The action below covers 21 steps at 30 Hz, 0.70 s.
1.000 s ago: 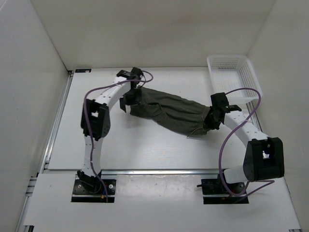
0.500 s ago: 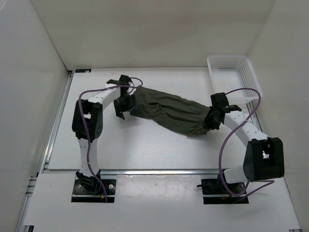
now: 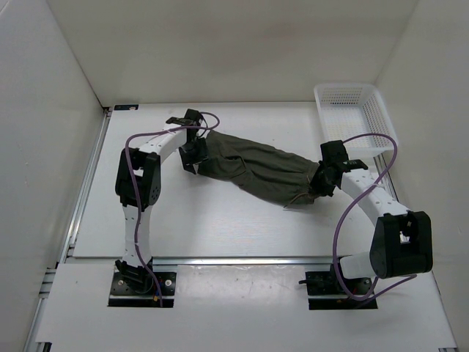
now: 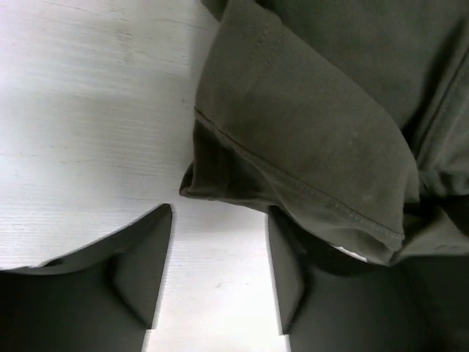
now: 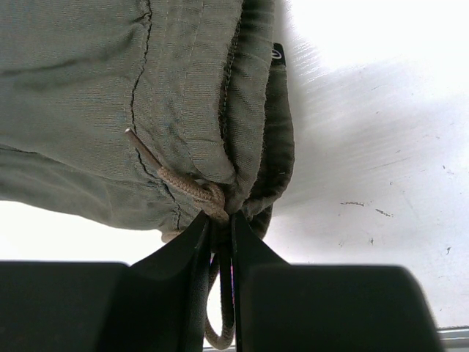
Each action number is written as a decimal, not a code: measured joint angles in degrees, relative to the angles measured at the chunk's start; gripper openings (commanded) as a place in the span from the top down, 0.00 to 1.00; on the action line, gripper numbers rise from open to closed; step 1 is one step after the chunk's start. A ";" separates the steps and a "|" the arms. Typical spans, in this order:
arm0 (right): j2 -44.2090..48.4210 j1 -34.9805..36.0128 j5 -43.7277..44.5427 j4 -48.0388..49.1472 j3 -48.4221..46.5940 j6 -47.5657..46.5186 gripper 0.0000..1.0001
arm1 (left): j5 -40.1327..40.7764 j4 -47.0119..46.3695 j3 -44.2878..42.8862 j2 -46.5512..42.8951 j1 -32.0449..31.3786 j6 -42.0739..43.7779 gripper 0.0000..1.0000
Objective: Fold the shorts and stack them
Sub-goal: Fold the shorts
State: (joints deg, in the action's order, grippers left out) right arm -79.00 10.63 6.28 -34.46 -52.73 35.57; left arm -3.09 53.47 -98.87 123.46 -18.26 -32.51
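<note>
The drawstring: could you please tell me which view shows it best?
The right wrist view: the drawstring is close up on the shorts, entering the right gripper. The top external view shows only a speck; the left wrist view, none.

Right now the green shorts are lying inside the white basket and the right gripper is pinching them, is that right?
Not quite. The shorts lie on the table, not inside the white basket, which stands apart at the far right; the top view shows it. The right gripper does pinch them.
</note>
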 measured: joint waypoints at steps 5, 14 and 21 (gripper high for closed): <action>0.00 0.00 0.00 -0.02 0.00 0.00 1.00 | 0.79 0.00 -0.39 0.76 0.07 -0.46 0.34; 0.00 0.00 0.00 -0.11 0.00 0.00 1.00 | 0.81 1.40 -3.65 4.79 0.74 0.81 0.90; 0.00 0.00 -0.07 -0.11 0.00 0.00 1.00 | 1.44 4.39 -3.76 1.36 4.39 2.05 0.90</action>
State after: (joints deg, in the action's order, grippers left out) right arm -79.00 10.63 6.22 -34.57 -52.73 35.57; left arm -1.65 57.87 -102.63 124.81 -13.87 -30.46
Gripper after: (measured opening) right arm 0.156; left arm 0.137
